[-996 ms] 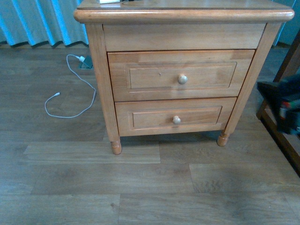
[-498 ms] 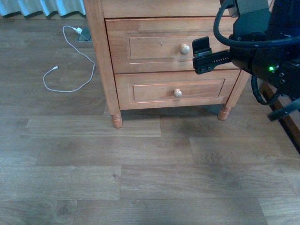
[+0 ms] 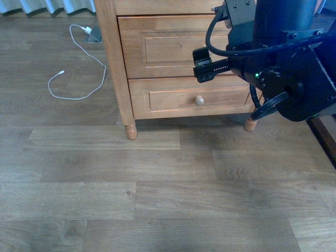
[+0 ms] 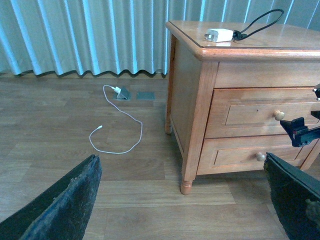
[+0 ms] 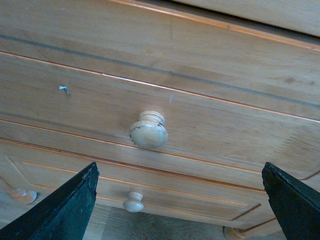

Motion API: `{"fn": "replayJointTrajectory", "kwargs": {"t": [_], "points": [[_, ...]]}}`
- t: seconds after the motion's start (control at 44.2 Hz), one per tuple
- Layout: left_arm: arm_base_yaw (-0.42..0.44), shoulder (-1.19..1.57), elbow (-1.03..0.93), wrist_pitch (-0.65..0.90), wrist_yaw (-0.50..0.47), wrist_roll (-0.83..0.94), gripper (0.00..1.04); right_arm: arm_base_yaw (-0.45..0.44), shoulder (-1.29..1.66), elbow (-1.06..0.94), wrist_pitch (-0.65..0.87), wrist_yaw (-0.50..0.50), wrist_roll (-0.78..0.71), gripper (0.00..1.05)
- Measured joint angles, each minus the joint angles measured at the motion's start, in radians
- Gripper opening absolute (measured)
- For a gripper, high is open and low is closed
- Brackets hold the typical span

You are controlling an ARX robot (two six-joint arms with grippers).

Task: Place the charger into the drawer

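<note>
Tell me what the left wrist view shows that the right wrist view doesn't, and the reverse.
Only the left wrist view shows the charger lying on the nightstand top, plus the white cable on the floor. Only the right wrist view shows, close up, the right gripper open and framing the knob of the drawer. Both show the drawer shut, with the shorter drawer beneath it.

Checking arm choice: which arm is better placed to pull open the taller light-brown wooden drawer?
Right. The right gripper, open, faces the round pale knob of the taller drawer at close range; the left gripper, also open, hangs well back from the wooden nightstand.
</note>
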Motion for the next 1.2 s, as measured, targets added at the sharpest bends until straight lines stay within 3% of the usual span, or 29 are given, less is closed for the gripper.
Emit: {"fn": "replayJointTrajectory", "kwargs": {"t": [0.815,1.2], "points": [[0.000,0.000,0.000,0.000,0.000,0.000,0.99,0.027,0.166,0.242,-0.057,0.042,0.009,0.95],[0.000,0.000,0.000,0.000,0.000,0.000,0.99,0.013,0.163,0.238,-0.040,0.034,0.027,0.38]]}}
